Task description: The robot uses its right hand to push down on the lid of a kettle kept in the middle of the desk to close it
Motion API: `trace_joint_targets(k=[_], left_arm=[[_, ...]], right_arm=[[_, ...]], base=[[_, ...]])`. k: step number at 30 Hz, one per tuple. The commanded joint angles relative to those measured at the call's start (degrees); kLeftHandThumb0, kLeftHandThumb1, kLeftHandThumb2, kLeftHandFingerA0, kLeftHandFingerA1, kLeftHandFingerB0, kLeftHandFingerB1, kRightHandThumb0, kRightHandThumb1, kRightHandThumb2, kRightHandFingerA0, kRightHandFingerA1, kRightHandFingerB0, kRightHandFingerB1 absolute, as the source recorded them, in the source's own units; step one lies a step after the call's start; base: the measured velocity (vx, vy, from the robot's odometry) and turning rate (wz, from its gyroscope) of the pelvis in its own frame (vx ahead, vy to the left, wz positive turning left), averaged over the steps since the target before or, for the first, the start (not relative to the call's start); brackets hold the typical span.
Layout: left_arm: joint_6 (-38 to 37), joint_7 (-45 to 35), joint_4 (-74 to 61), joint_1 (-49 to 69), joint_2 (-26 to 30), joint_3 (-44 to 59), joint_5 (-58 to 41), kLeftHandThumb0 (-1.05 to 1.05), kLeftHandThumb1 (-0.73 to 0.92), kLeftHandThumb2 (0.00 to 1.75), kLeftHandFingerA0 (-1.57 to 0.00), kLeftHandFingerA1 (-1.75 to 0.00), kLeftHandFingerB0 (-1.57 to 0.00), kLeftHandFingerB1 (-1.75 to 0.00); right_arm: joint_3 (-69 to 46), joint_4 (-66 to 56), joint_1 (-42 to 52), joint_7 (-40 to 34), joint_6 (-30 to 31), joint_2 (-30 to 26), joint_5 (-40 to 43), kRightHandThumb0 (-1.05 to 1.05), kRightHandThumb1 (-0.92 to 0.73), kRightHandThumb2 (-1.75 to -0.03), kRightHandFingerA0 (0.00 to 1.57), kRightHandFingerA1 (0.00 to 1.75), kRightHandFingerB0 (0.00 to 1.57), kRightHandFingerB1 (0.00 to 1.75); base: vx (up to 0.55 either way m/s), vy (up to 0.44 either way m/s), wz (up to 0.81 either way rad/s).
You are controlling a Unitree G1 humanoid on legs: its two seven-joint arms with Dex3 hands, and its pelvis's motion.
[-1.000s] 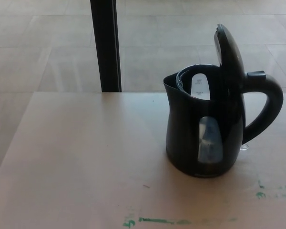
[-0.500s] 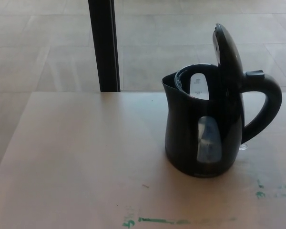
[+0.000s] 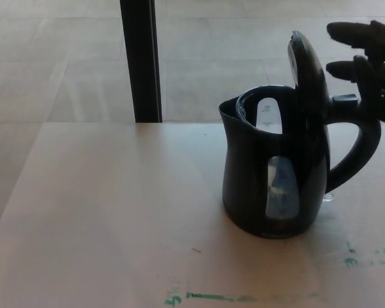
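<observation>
— Where is the kettle?

— The glossy black plastic kettle (image 3: 273, 186) stands upright on the pale wooden desk (image 3: 109, 218), to the right of the desk's middle. Its pouring lip faces left, its looped handle (image 3: 362, 151) faces right, and a clear water window runs down its front.

— And the lid?

— The rounded black lid (image 3: 308, 70) is open, standing nearly upright on its hinge above the handle, so the inside of the kettle shows.

— What about your hands?

— My right hand (image 3: 369, 61) comes in from the upper right, up in the air beside the raised lid and above the handle. Its fingers (image 3: 346, 32) are spread apart and point left toward the lid, holding nothing. There is a gap between the fingertips and the lid; no contact. My left hand does not show.

— Anything else around?

— A dark vertical post (image 3: 140, 61) rises behind the desk's far edge, over a tiled floor (image 3: 58, 58). Green marks (image 3: 208, 296) smear the desk's near edge.
</observation>
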Motion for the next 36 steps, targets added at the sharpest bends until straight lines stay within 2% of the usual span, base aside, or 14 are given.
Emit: trace_joint_targets(k=[1, 8, 10, 11, 22, 23, 27, 28, 30, 31, 32, 33, 34, 36], left_arm=[[0.6, -0.4, 0.2, 0.6, 1.1, 0.3, -0.7, -0.91, 0.82, 0.65, -0.72, -0.64, -0.67, -0.6], [-0.6, -0.6, 1.5, 0.8, 1.3, -0.2, -0.2, -0.94, 0.79, 0.66, -0.7, -0.65, -0.62, -0.59], [-0.9, -1.2, 2.8, 0.3, 1.5, -0.1, -0.4, -0.93, 0.61, 1.0, -0.66, -0.69, -0.64, -0.66], [-0.5, -1.4, 2.8, 0.4, 1.5, -0.1, -0.7, -0.92, 0.81, 0.65, -0.7, -0.64, -0.65, -0.59], [0.1, -2.1, 2.3, 1.0, 2.2, -1.0, -0.7, -0.93, 0.81, 0.65, -0.66, -0.63, -0.58, -0.58], [-0.2, -2.2, 2.3, 0.9, 2.3, -1.2, -0.5, -0.94, 0.8, 0.64, -0.68, -0.62, -0.62, -0.57], [-0.8, -2.5, 2.3, 1.0, 2.5, -1.7, -0.2, -0.95, 0.8, 0.65, -0.67, -0.61, -0.61, -0.56], [-0.6, -2.5, 1.8, 1.1, 2.5, -1.7, -0.4, -0.95, 0.79, 0.64, -0.67, -0.6, -0.61, -0.56], [0.7, -2.1, 1.9, 0.6, 2.3, -1.0, -1.4, -0.97, 0.77, 0.64, -0.67, -0.61, -0.6, -0.57], [1.0, -2.0, 1.2, 0.9, 2.3, -1.2, -1.3, -0.97, 0.78, 0.64, -0.67, -0.61, -0.6, -0.56], [1.4, -1.9, 0.4, 1.0, 2.5, -1.3, -1.4, -0.98, 0.74, 0.66, -0.67, -0.62, -0.58, -0.57], [1.3, -1.9, 0.1, 1.1, 2.5, -1.4, -1.3, -0.88, 0.57, 1.09, -0.65, -0.69, -0.48, -0.59], [0.8, -2.1, -0.1, 1.2, 2.6, -1.7, -0.9, -0.96, 0.81, 0.65, -0.69, -0.6, -0.6, -0.56], [-0.5, -2.1, 1.1, 0.6, 3.0, -2.3, 0.2, -0.98, 0.81, 0.65, -0.72, -0.58, -0.62, -0.55]], right_arm=[[3.5, 4.9, -2.5, 0.8, -0.5, 1.4, -5.6, -0.78, -0.92, -0.73, 0.37, 0.42, 0.3, 0.34], [8.1, 10.1, -6.1, -0.2, -3.4, 0.7, -12.0, -0.92, -0.84, -0.83, 0.37, 0.48, 0.33, 0.38], [8.1, 9.3, -7.4, -0.1, -2.2, 1.6, -11.5, -0.85, -0.92, -0.71, 0.39, 0.45, 0.36, 0.34], [8.4, 9.3, -8.4, -0.2, -2.4, 2.2, -11.8, -0.91, -0.79, -0.85, 0.38, 0.49, 0.31, 0.39], [14.1, 7.3, -12.4, 2.0, -4.0, 3.3, -18.4, -0.88, -0.92, -0.71, 0.35, 0.45, 0.36, 0.34], [14.7, 6.8, -12.3, 1.8, -4.0, 3.5, -19.1, -0.88, -0.78, -1.19, 0.32, 0.55, 0.31, 0.48], [19.0, 6.2, -12.2, 2.2, -4.4, 1.9, -24.6, -0.89, -0.92, -0.75, 0.32, 0.46, 0.35, 0.35], [19.7, 5.9, -11.8, 3.0, -4.0, 1.3, -25.1, -0.9, -0.81, -1.22, 0.27, 0.54, 0.29, 0.48], [20.8, 7.6, -11.1, 3.2, -5.9, 0.7, -25.6, -0.87, -0.8, -1.19, 0.28, 0.55, 0.26, 0.48], [21.5, 8.6, -10.7, 2.8, -6.6, 0.5, -26.4, -0.84, -0.92, -0.7, 0.32, 0.44, 0.34, 0.35], [22.2, 9.7, -10.5, 2.3, -7.7, 0.0, -27.4, -0.85, -0.92, -0.7, 0.34, 0.45, 0.34, 0.36], [22.8, 10.5, -10.4, 2.4, -8.3, -0.4, -28.1, -0.85, -0.92, -0.7, 0.34, 0.44, 0.33, 0.35], [23.6, 11.2, -10.3, 2.6, -8.6, -0.8, -28.9, -0.86, -0.92, -0.7, 0.34, 0.44, 0.33, 0.35], [25.2, 12.6, -10.2, 1.9, -10.0, -1.7, -31.2, -0.85, -0.92, -0.71, 0.33, 0.45, 0.33, 0.36]], base=[[0.0, 0.0, 0.0], [0.0, 0.0, 0.0], [0.0, 0.0, 0.0], [0.0, 0.0, 0.0], [0.0, 0.0, 0.0], [0.0, 0.0, 0.0], [0.0, 0.0, 0.0], [0.0, 0.0, 0.0], [0.0, 0.0, 0.0], [0.0, 0.0, 0.0], [0.0, 0.0, 0.0], [0.0, 0.0, 0.0], [0.0, 0.0, 0.0], [0.0, 0.0, 0.0]])
